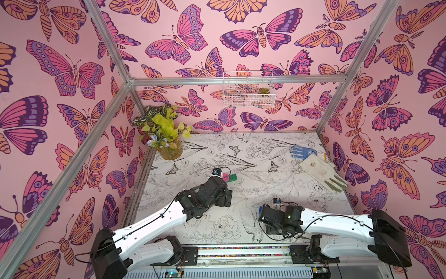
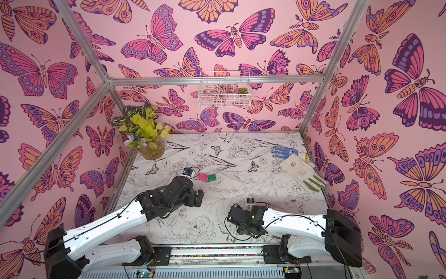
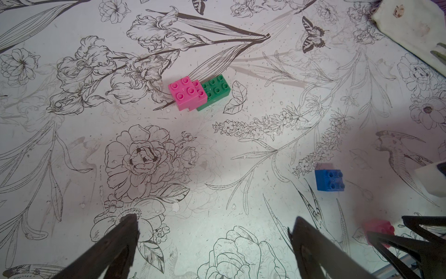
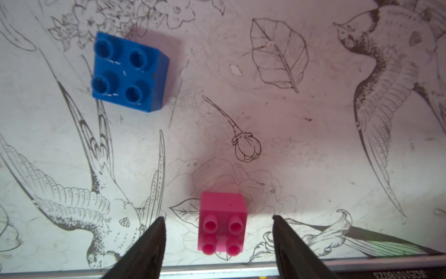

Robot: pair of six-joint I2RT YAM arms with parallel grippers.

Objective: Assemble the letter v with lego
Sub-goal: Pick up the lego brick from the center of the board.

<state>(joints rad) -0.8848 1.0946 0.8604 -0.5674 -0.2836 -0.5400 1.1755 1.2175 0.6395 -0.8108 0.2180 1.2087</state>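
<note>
R claw (image 4: pixel 217 217) half open, straddles loose pink brick (image 4: pixel 222 224), gaps both sides, no grip; studs face claw. Blue brick (image 4: pixel 128 72) nearby, studs up. L claw (image 3: pixel 214 218) wide open, empty. Green brick (image 3: pixel 216 90) lies well apart from it, long axis crosswise on counter (image 3: pixel 72 169), pink stack (image 3: pixel 187 93) on one end.

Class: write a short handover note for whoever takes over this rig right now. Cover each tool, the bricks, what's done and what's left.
Left tool: open, empty, hovering over the table.
Right tool: open, fingers straddling the loose pink brick, not touching it.
Done: two pink bricks appear stepped on the green brick, mid-table.
Blue brick lies loose beside the loose pink one.
Left: grasp the pink brick, then add it and the blue brick to complete the V.
</note>
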